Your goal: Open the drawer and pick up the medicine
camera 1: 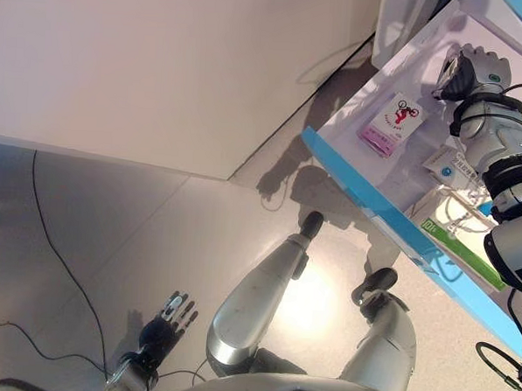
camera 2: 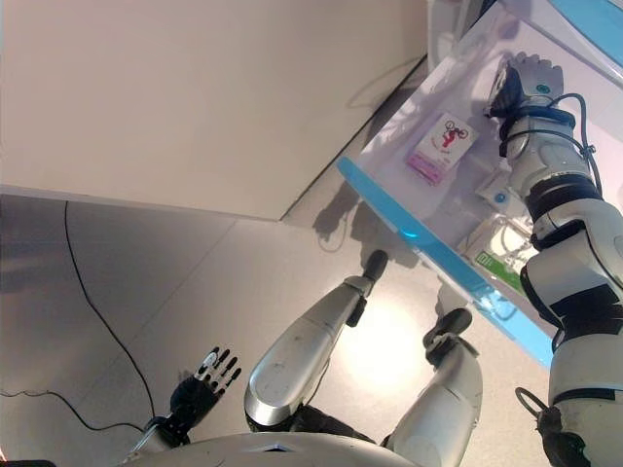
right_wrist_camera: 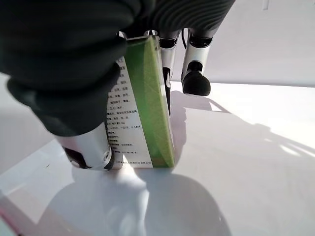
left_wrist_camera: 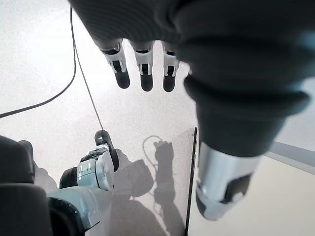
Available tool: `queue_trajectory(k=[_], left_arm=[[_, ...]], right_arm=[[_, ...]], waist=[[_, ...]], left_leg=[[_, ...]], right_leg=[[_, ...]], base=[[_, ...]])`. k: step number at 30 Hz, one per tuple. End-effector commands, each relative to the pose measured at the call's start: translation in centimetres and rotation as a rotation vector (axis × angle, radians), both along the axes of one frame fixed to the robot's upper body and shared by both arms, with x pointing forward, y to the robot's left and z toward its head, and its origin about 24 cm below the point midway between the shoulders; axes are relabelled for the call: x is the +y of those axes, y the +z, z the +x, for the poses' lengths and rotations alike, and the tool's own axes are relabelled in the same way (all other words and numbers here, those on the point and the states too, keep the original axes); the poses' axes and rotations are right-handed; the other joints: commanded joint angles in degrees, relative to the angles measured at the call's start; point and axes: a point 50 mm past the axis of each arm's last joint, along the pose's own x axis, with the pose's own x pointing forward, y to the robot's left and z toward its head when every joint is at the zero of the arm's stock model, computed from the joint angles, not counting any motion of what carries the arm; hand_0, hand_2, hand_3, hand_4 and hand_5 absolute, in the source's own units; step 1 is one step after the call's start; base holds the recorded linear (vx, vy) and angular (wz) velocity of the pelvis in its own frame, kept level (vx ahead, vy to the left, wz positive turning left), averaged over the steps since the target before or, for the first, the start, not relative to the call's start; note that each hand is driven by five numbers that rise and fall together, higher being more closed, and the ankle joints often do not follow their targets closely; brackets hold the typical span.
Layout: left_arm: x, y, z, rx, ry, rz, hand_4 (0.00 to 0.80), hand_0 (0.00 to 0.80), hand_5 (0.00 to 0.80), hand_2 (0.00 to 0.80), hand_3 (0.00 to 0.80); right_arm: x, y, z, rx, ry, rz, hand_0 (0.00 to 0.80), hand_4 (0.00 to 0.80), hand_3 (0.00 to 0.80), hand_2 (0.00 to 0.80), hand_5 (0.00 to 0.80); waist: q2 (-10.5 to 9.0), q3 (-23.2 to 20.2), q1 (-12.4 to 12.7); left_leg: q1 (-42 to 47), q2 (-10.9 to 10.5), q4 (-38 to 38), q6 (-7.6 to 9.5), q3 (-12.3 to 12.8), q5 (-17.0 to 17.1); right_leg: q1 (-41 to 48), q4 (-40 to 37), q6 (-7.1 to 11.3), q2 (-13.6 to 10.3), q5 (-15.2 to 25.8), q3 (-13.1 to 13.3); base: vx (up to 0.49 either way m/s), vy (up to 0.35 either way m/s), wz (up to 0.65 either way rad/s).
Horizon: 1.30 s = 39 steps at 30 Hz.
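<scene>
The white drawer (camera 1: pixel 366 197) with a blue front stands pulled open at the right. My right hand (camera 1: pixel 473 75) reaches into its far end. In the right wrist view its thumb (right_wrist_camera: pixel 88 142) and fingers (right_wrist_camera: pixel 194 73) pinch a green and white medicine box (right_wrist_camera: pixel 142 108), held upright at the drawer's white floor. The hand hides this box in the eye views. My left hand (camera 1: pixel 171 318) hangs low over the floor at the lower left, fingers straight (left_wrist_camera: pixel 142 69), holding nothing.
A pink and white box (camera 1: pixel 392 123) lies near the drawer's left side. A green and white box (camera 1: pixel 460 245) and a small white pack (camera 1: pixel 446 166) lie nearer the blue front. A pale wall panel (camera 1: pixel 163 68) fills the upper left.
</scene>
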Motion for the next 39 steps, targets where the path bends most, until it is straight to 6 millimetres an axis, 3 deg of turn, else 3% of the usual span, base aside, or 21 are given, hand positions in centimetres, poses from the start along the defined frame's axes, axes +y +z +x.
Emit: queue_trajectory(k=[1,14,24,25,39], left_arm=[[0.3,-0.6,-3.2,0.069,0.002,0.018,0.000,0.000,0.000,0.000,0.000],[1.5,0.0,-2.9,0.056,0.018,0.031,0.000,0.000,0.000,0.000,0.000],[2.8,0.3,-2.5,0.052,0.043,0.063,0.000,0.000,0.000,0.000,0.000],[2.9,0.3,-2.3,0.045,0.046,0.066,0.000,0.000,0.000,0.000,0.000],[3.9,0.1,-1.8,0.065,0.075,0.121,0.000,0.000,0.000,0.000,0.000]], right_arm=[[-2.1,-0.3,-0.9,0.027,-0.050,-0.026,0.800,0.800,0.800,0.800,0.800],[1.0,0.7,-1.2,-0.106,0.165,-0.067,0.800,0.800,0.800,0.800,0.800],[5.1,1.5,-2.7,-0.173,0.386,-0.161,0.800,0.800,0.800,0.800,0.800],[5.5,2.0,-3.0,-0.185,0.408,-0.170,0.800,0.800,0.800,0.800,0.800],[10.6,1.6,-7.1,-0.175,0.766,-0.153,0.800,0.800,0.800,0.800,0.800]], waist=[[4.33,-0.19,1.20],[2.06,-0.19,-0.97],[-0.71,-0.19,-4.06],[-0.97,-0.19,-4.44],[-4.76,-0.85,-7.69]], left_leg=[[-1.12,0.66,2.87,0.38,3.97,-5.51],[2.18,1.80,1.32,0.24,3.84,-5.76],[7.87,3.03,-1.57,0.20,4.02,-5.58],[7.60,3.06,-2.30,0.51,4.14,-4.03],[15.85,3.81,-5.63,0.09,4.33,-4.41]], right_leg=[[-1.89,1.18,-1.93,0.92,4.76,0.78],[1.19,-0.31,-1.56,2.01,4.86,1.60],[6.75,-3.56,-0.90,3.38,4.99,2.95],[6.76,-4.76,-1.47,3.49,6.41,2.52],[15.03,-9.81,-0.31,4.39,6.65,3.96]], base=[[0.000,0.000,0.00],[0.001,-0.025,-0.04],[0.002,-0.062,-0.12],[-0.058,-0.049,-0.18],[0.000,-0.070,-0.10]])
